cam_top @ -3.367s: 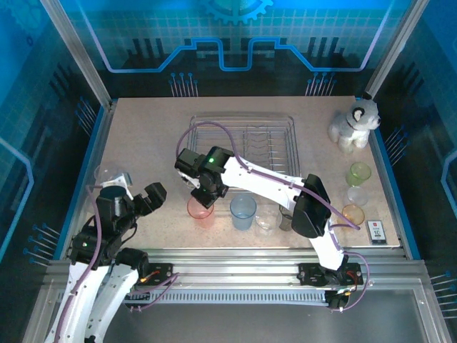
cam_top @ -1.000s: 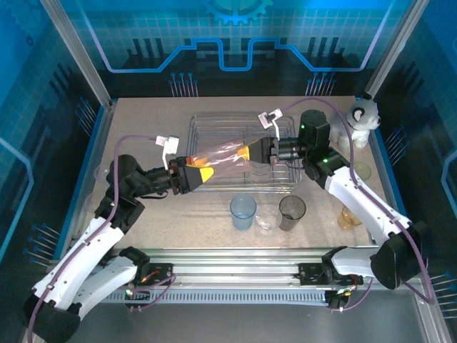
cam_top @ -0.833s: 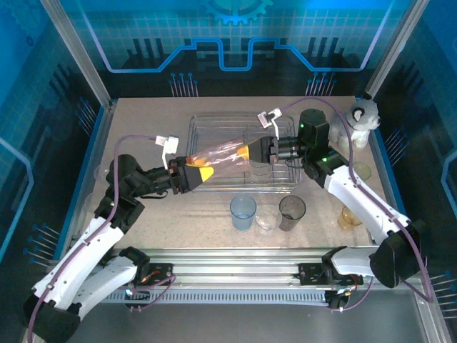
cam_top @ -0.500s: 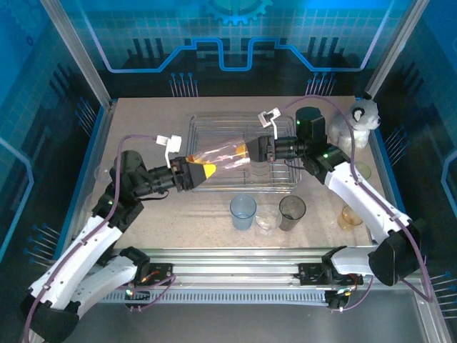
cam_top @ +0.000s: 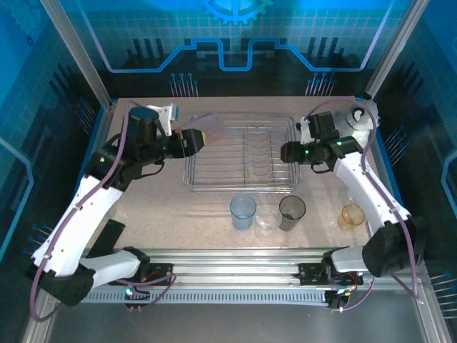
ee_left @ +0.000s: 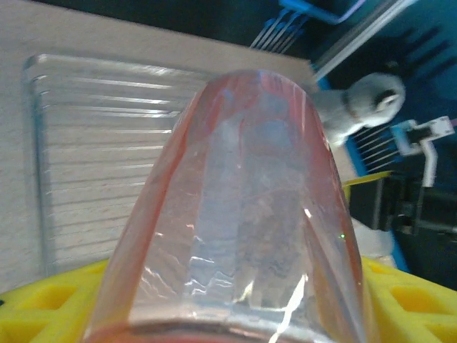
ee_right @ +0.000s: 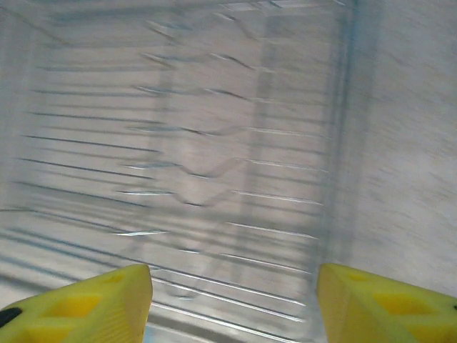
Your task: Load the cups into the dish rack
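Observation:
My left gripper (cam_top: 196,138) is shut on a red-pink cup (cam_top: 208,119) and holds it on its side over the far-left corner of the dish rack (cam_top: 243,187). Seen from the left wrist, that cup (ee_left: 243,214) bulks large between the yellow fingers (ee_left: 43,307), with the wire rack (ee_left: 93,143) behind it. The right gripper (cam_top: 285,151) hangs open at the rack's right edge with nothing in it. From the right wrist, its yellow fingertips (ee_right: 78,300) stand wide apart above the rack's wires (ee_right: 214,143). A blue cup (cam_top: 243,211), a clear cup (cam_top: 265,220), a smoky grey cup (cam_top: 292,212) and an amber cup (cam_top: 353,215) stand in front of the rack.
A white-grey plush toy (cam_top: 359,118) sits at the far right corner, partly behind the right arm, and appears beyond the cup (ee_left: 364,107) from the left wrist. Blue rails border the table (cam_top: 143,193) on both sides.
The right gripper opened, let go of the red-pink cup and drew back to the rack's right edge. The left arm swung the cup away to the rack's far-left corner.

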Robot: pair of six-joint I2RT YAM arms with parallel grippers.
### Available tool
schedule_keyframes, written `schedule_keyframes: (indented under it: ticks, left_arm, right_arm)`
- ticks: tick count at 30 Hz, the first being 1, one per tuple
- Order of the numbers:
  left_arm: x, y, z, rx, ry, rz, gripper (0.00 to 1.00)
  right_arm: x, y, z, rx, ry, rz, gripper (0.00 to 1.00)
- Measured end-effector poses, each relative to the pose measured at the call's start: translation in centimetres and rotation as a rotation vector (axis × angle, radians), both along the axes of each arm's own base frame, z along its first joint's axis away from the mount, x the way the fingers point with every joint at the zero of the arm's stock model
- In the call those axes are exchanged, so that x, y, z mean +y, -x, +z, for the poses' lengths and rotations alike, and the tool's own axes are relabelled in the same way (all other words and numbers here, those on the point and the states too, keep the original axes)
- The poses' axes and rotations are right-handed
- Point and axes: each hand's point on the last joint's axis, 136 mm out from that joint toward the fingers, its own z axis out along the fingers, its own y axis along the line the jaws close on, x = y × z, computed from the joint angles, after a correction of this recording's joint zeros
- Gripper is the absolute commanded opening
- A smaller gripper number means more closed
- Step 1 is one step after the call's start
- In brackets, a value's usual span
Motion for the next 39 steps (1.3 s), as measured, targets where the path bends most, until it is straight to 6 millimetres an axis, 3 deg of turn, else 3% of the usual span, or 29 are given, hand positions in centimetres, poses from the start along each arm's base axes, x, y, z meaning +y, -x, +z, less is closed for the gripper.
schedule_keyframes:
  ticks: [7, 13, 18, 26, 30, 39]
  left_arm:
    - [0.9, -1.9, -4.5, 0.175, -0.193, 0.042, 0.01]
    - [0.6, -4.1, -6.4, 0.247, -0.287, 0.041, 0.00]
    - [0.5, -6.1, -7.4, 0.278, -0.361, 0.046, 0.00]
    - [0.7, -7.9, -9.5, 0.330, -0.463, 0.041, 0.00]
    - [0.6, -8.7, -10.1, 0.345, -0.486, 0.043, 0.00]
    - [0.5, -9.6, -11.3, 0.384, -0.524, 0.044, 0.00]
  right_arm:
    - [-3.1, 0.2, -4.4, 0.128, 0.160, -0.044, 0.58]
    - [-3.6, -0.1, -6.1, 0.174, 0.180, -0.042, 0.52]
    - [-3.5, 0.1, -7.9, 0.217, 0.188, -0.021, 0.40]
    - [-3.0, 0.1, -9.2, 0.246, 0.176, 0.006, 0.13]
    - [-2.7, 0.1, -9.3, 0.251, 0.161, 0.010, 0.06]
    - [-2.7, 0.0, -9.4, 0.228, 0.159, 0.004, 0.02]
